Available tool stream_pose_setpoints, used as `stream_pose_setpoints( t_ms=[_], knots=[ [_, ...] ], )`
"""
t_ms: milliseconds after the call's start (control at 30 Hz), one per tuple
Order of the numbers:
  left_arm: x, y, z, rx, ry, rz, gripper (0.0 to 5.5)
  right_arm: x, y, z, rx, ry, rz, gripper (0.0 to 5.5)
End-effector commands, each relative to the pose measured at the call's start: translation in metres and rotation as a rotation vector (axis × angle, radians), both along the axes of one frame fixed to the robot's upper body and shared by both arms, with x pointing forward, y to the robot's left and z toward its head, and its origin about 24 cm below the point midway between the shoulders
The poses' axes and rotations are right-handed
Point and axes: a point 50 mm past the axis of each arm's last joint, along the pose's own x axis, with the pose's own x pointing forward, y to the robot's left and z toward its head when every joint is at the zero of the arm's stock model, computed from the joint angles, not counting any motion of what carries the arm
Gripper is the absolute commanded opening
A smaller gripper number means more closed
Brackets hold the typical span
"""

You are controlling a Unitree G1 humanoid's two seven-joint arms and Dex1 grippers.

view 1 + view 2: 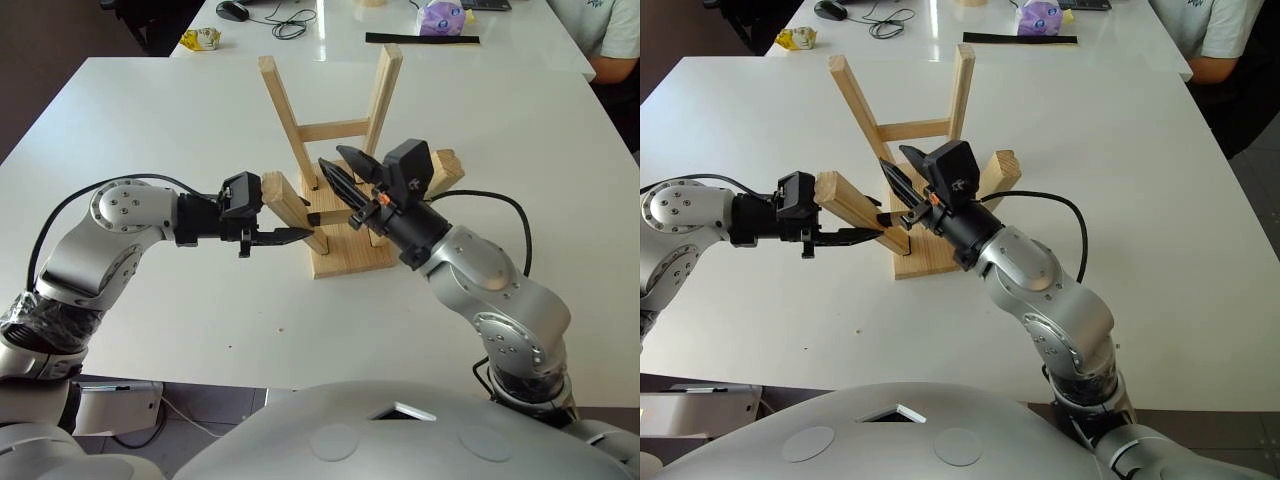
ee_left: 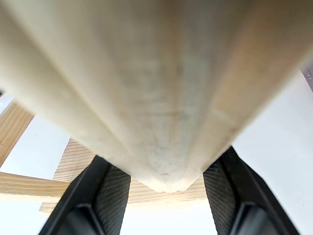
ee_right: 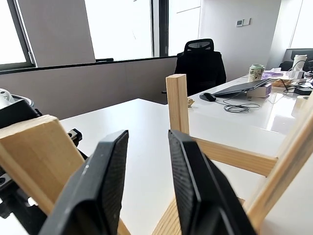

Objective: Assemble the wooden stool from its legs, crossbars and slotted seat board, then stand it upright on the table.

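1 tilted leg (image 1: pixel 290 205) sits clamped in the left gripper (image 1: pixel 290 236), its end on the upturned seat board (image 1: pixel 350 258) lying on the table (image 1: pixel 150 130); the right gripper (image 1: pixel 333 157) hangs spread and empty above. A sideways tug could lever it loose.

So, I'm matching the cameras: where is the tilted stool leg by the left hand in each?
Left eye: tilted leg left of centre, by left hand.
Right eye: same, left of centre.
Left wrist: close up, over seat board.
Right wrist: beside right hand.
Landmark: seat board.
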Motion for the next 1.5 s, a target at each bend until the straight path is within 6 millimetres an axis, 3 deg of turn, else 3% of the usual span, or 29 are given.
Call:
stream_pose_setpoints(
  t_ms=[33, 233, 433, 600, 733, 933, 1000, 1100, 1133, 1200, 1333, 1400, 1500],
  knots=[
    [-0.005, 0.018, -0.042, 0.265, 0.145, 0.098, 2.06, 0.004, 0.004, 0.006, 0.004, -0.042, -0.020, 1.11],
    [-0.004, 0.017, -0.042, 0.263, 0.146, 0.098, 2.06, 0.002, 0.009, 0.002, -0.017, -0.047, -0.006, 1.11],
    [-0.001, 0.017, -0.040, 0.267, 0.147, 0.091, 2.06, 0.002, -0.003, -0.069, -0.197, 0.171, -0.025, 1.11],
    [0.002, 0.014, -0.039, 0.263, 0.145, 0.082, 2.06, 0.005, -0.010, -0.099, -0.250, 0.238, -0.076, 1.11],
    [0.003, 0.015, -0.039, 0.266, 0.146, 0.089, 2.06, 0.011, -0.003, -0.068, -0.136, 0.136, -0.082, 1.11],
    [0.002, 0.017, -0.042, 0.271, 0.149, 0.103, 2.06, 0.007, -0.002, 0.029, 0.184, -0.164, -0.028, 1.11],
    [0.002, 0.017, -0.042, 0.270, 0.150, 0.105, 2.06, 0.004, -0.004, 0.046, 0.233, -0.220, -0.013, 1.11],
    [0.002, 0.017, -0.042, 0.269, 0.150, 0.105, 2.06, 0.000, -0.003, 0.056, 0.250, -0.246, 0.009, 1.11],
    [0.002, 0.017, -0.042, 0.269, 0.149, 0.104, 2.06, -0.001, -0.001, 0.054, 0.244, -0.235, 0.017, 1.11],
    [0.002, 0.016, -0.041, 0.269, 0.148, 0.101, 2.06, 0.001, 0.003, 0.032, 0.181, -0.147, 0.023, 1.11],
    [0.004, 0.015, -0.040, 0.270, 0.145, 0.093, 2.06, 0.003, 0.005, -0.046, -0.066, 0.114, 0.007, 1.11],
    [0.006, 0.015, -0.039, 0.271, 0.143, 0.088, 2.06, 0.000, 0.003, -0.075, -0.158, 0.202, -0.001, 1.11],
    [0.007, 0.014, -0.038, 0.272, 0.140, 0.085, 2.06, 0.001, 0.001, -0.078, -0.161, 0.200, -0.021, 1.11]
  ],
)
